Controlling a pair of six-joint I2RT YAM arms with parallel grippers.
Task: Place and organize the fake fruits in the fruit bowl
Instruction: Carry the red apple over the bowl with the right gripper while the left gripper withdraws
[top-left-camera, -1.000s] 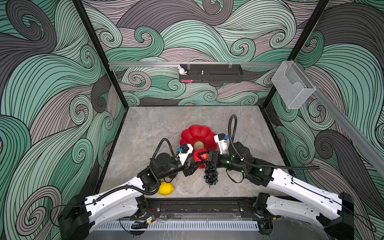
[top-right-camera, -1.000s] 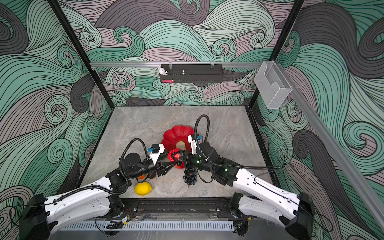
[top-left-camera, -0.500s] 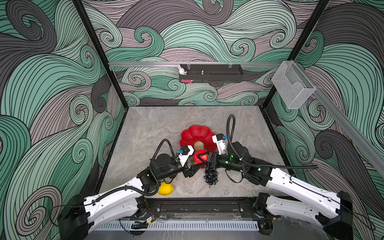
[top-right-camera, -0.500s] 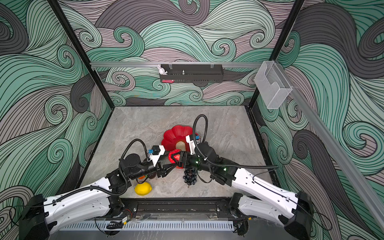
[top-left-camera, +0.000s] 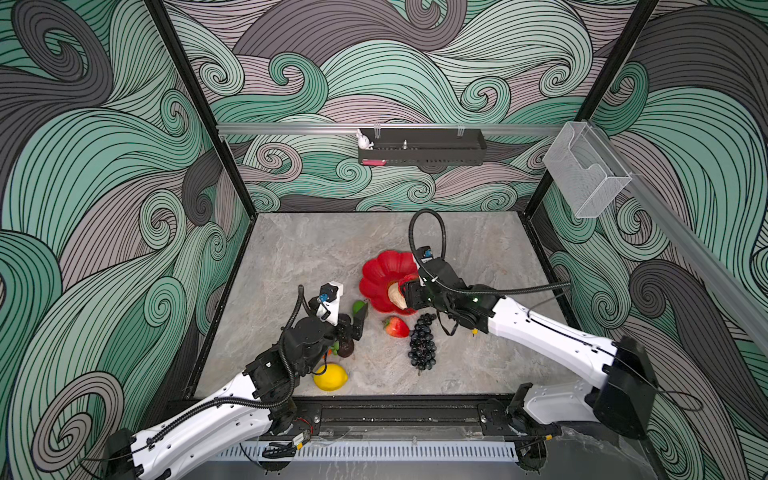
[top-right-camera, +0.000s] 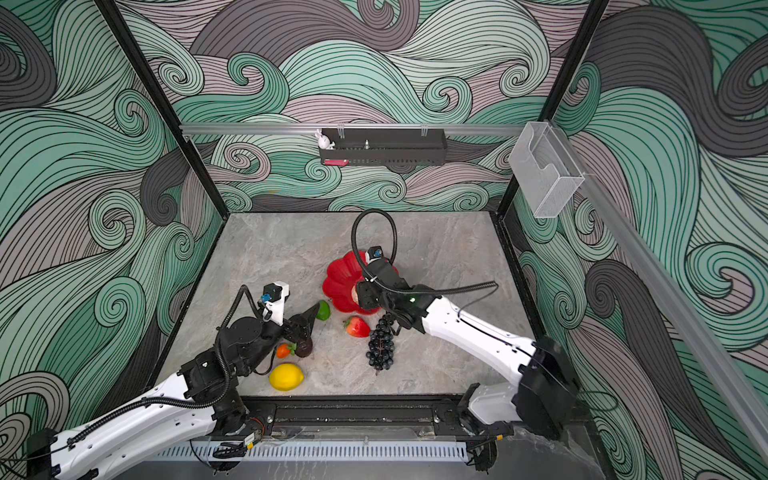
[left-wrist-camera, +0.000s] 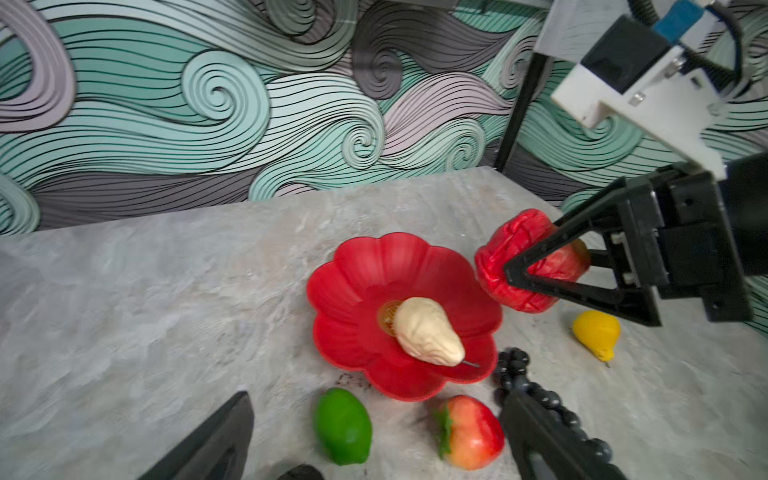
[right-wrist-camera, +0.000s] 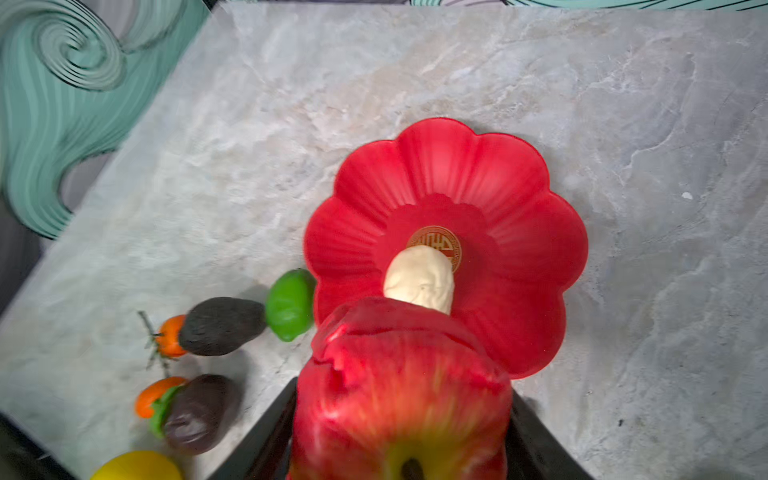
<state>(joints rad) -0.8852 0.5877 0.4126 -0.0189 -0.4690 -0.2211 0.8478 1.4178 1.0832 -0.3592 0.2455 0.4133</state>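
Right gripper (left-wrist-camera: 534, 266) clamped on red apple (right-wrist-camera: 403, 386) over fruit bowl (right-wrist-camera: 519, 199) rim, cream lumpy fruit (right-wrist-camera: 419, 278) inside, left gripper (top-left-camera: 352, 324) spread wide, empty, beside lime (top-left-camera: 358, 306)

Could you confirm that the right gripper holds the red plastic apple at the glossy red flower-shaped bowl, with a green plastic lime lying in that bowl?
Not quite: the right wrist view shows a cream lumpy fruit in the glossy red flower-shaped bowl, while the green plastic lime lies on the grey table outside its rim. The right gripper does hold the red plastic apple there.
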